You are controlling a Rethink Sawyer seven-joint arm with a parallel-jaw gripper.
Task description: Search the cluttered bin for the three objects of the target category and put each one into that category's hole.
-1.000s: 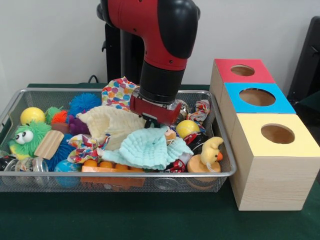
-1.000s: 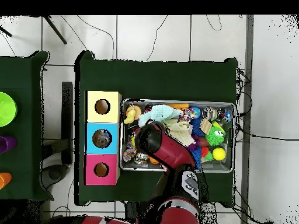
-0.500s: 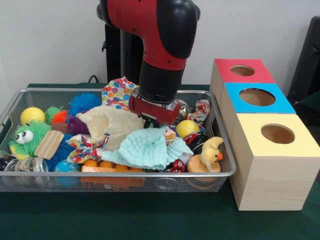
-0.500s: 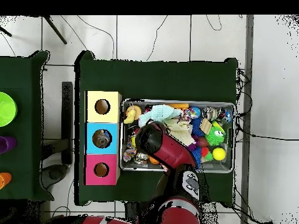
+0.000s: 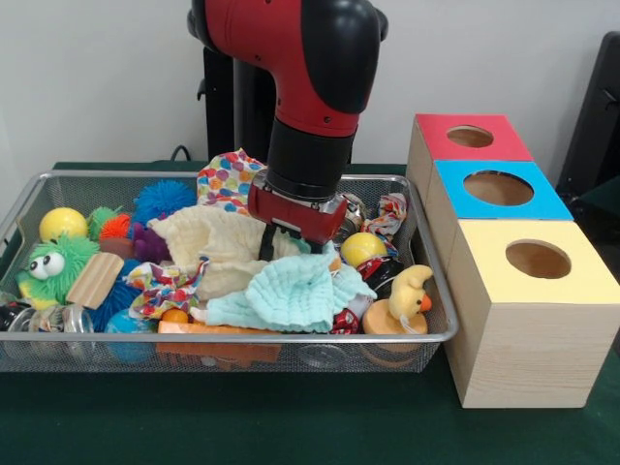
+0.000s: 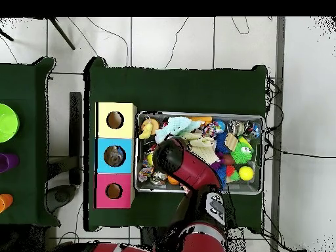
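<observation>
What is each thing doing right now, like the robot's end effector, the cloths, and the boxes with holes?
end effector: down in the bin, open at the mint cloth.
mint cloth: bunched.
cream cloth: lying crumpled in the pile.
wire bin: full of toys.
yellow box: hole open, nothing seen inside.
blue box: something lies in its hole.
red box: hole open.
duck toy: upright in the corner.

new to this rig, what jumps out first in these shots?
The big red and black arm fills the top middle of the front view, its gripper down in the wire bin at a bunched mint green cloth. The bin is crammed with toys and cloths. Beside it stands a row of three wooden boxes, each with a round hole: red top, blue top, yellow top.
</observation>
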